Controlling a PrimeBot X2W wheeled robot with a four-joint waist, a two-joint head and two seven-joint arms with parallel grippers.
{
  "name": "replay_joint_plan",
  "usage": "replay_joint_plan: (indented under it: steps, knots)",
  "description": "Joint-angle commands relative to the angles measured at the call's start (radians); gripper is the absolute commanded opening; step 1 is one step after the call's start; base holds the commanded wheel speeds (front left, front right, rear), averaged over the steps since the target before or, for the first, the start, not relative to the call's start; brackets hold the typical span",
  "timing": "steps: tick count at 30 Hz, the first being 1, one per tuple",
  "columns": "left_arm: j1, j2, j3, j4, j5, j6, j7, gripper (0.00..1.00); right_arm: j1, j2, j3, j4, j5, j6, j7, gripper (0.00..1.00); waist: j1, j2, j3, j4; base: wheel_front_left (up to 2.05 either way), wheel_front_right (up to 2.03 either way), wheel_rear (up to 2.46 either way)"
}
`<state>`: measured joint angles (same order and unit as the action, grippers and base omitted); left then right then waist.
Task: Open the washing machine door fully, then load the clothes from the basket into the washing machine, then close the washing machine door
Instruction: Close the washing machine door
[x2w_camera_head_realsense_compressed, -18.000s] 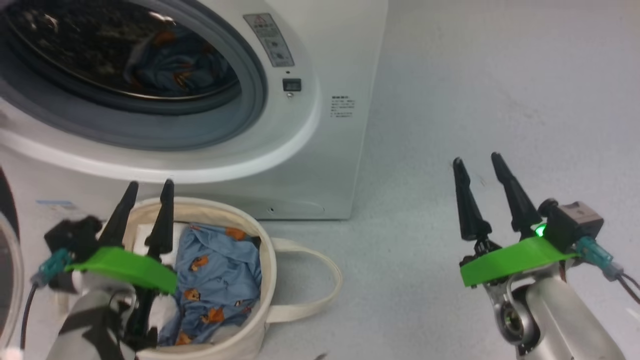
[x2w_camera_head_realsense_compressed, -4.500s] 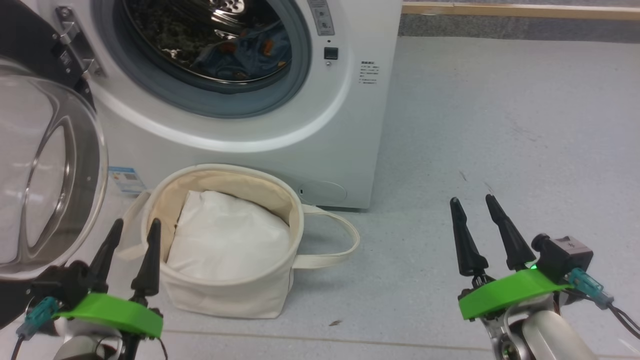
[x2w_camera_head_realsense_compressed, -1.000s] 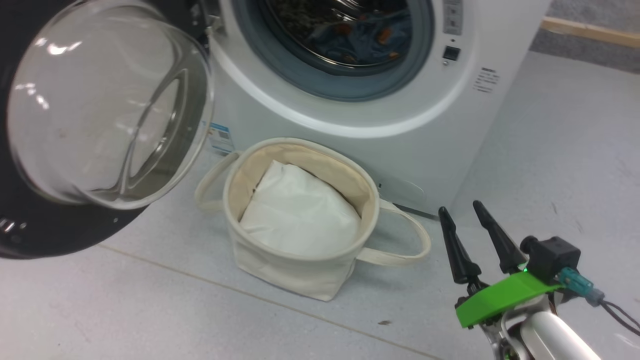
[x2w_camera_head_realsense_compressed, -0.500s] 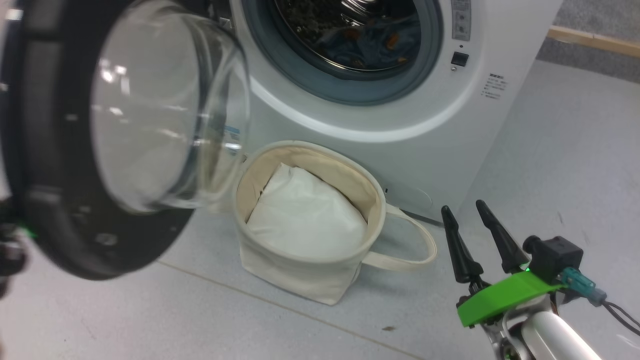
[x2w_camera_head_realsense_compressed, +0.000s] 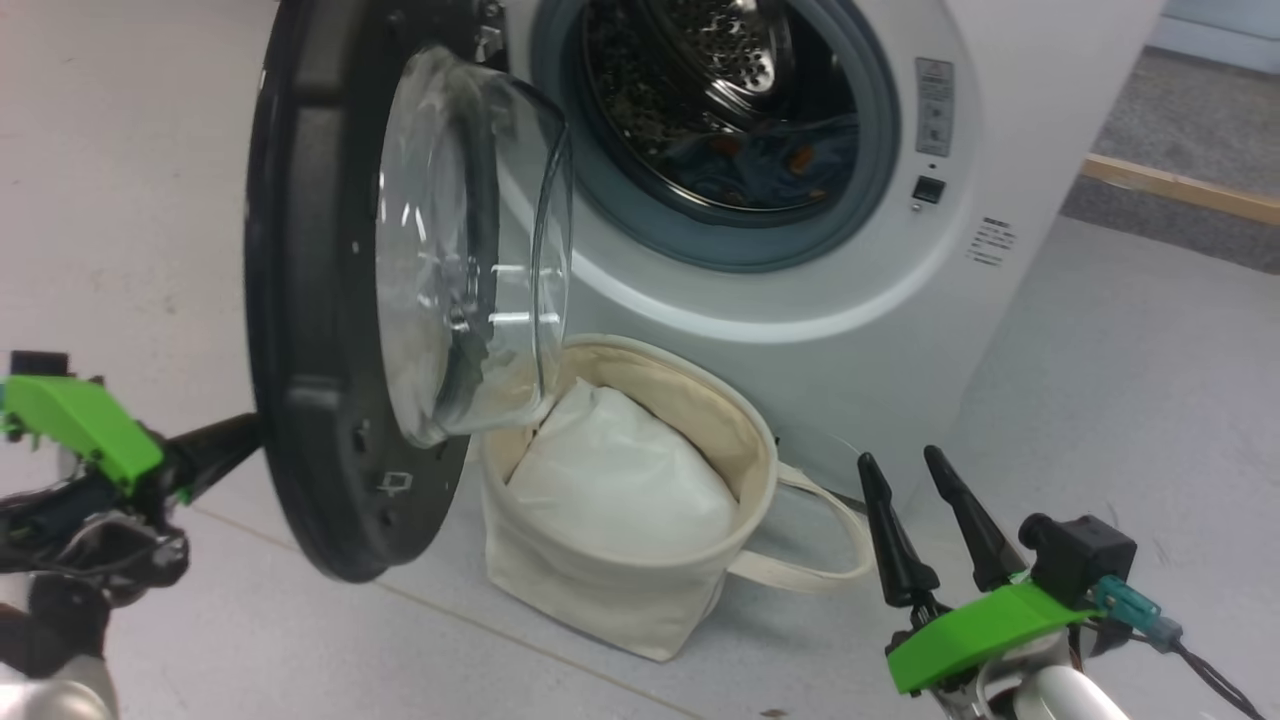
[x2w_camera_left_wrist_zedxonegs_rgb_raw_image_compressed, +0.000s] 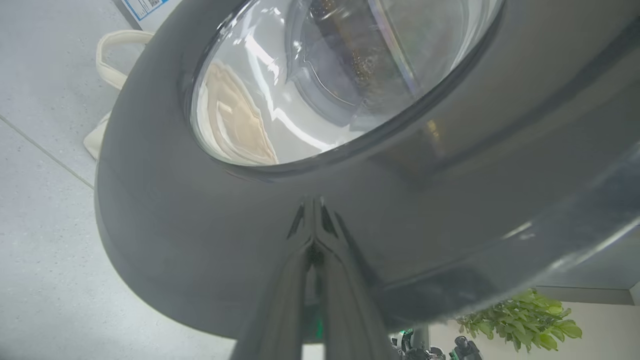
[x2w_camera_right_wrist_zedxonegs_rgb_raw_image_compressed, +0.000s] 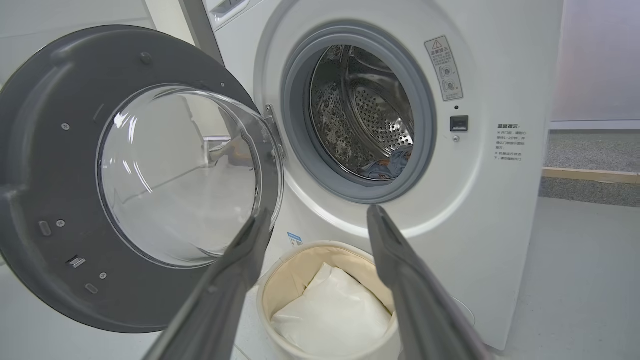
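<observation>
Inside, the basket (x2w_camera_head_realsense_compressed: 600, 600) is holding only a plain white pillow-like pad (x2w_camera_head_realsense_compressed: 620, 480), which is filling most of its round cream canvas tub. The steel perforated drum (x2w_camera_head_realsense_compressed: 700, 90) of the washing machine (x2w_camera_head_realsense_compressed: 870, 330) is carrying the clothes (x2w_camera_head_realsense_compressed: 770, 165), a blue bundle with orange-brown prints lying at the drum's bottom behind the grey rubber ring (x2w_camera_head_realsense_compressed: 880, 200).

The basket is standing on the floor (x2w_camera_head_realsense_compressed: 1100, 400) just in front of the white machine, below its opening, with one loop handle (x2w_camera_head_realsense_compressed: 830, 560) trailing to the right.

The washing machine door (x2w_camera_head_realsense_compressed: 310, 300) is hanging from its hinge on the left of the opening, partly swung. Its wide black rim is standing upright and showing nearly edge-on in the head view. Its clear glass bowl (x2w_camera_head_realsense_compressed: 470, 250) is bulging to the right, toward the drum mouth and over the basket's left rim.

The left gripper (x2w_camera_head_realsense_compressed: 245, 432) is reaching in from the left with its fingers pressed together, tips touching the door's glossy outer face. The right gripper (x2w_camera_head_realsense_compressed: 898, 458) is hovering near right of the basket, fingers spread and holding nothing, pointing toward the machine.
</observation>
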<state>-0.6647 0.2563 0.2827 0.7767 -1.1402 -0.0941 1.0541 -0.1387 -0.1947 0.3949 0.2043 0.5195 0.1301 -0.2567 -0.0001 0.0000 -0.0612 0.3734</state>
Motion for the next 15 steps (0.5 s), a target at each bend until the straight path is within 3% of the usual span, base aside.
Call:
replay_joint_plan:
  steps: [1,10,15]
  knots:
    - [-0.026,0.010,0.010,-0.087,-0.015,0.014,0.016,0.00,-0.015,0.000,0.006,-0.025,0.000,0.001,-0.005,1.00,0.0001,0.0000,0.002,-0.018,0.00,0.00,0.00]
    - [0.070,-0.083,-0.021,-0.366,-0.019,0.123,0.060,0.00,-0.035,0.015,-0.012,-0.038,-0.013,0.001,-0.005,1.00,0.0001,0.0000,0.042,-0.161,0.00,0.00,0.00]
    - [0.094,-0.107,-0.019,-0.450,-0.001,0.141,0.016,0.00,-0.043,0.023,-0.024,-0.040,-0.020,0.001,-0.005,1.00,0.0001,0.0000,0.069,-0.278,0.00,0.00,0.00]
